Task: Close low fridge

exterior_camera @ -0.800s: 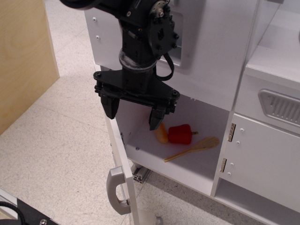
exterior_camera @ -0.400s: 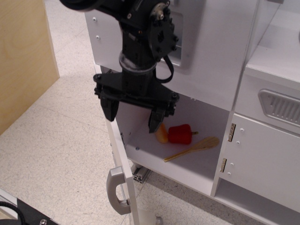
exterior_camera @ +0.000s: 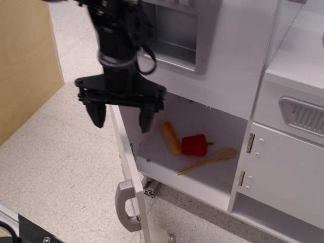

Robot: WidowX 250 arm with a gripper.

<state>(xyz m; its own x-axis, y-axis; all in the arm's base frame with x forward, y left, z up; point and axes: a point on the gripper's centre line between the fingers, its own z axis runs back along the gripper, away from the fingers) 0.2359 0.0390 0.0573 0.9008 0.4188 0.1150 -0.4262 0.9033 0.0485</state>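
The low fridge (exterior_camera: 212, 182) is a white compartment at the bottom of the toy kitchen, standing open. Its flat white door (exterior_camera: 129, 172) swings out toward me, seen nearly edge-on, with a grey loop handle (exterior_camera: 124, 205) on its outer face. My black gripper (exterior_camera: 121, 117) is open and empty. It hangs above the door's top edge, one finger (exterior_camera: 97, 114) on the outer side and the other (exterior_camera: 146, 119) on the inner side. I cannot tell if it touches the door.
Inside the compartment lie an orange carrot (exterior_camera: 171, 137), a red pepper (exterior_camera: 195, 145) and a wooden spoon (exterior_camera: 208, 160). A white cabinet door with a grey vent (exterior_camera: 304, 115) is at right. A dispenser niche (exterior_camera: 174, 36) is above. A wooden panel (exterior_camera: 25, 61) stands at left.
My gripper has moved left, from in front of the compartment opening to over the door's top edge. The carrot it was hiding now shows fully. The door has not visibly moved.
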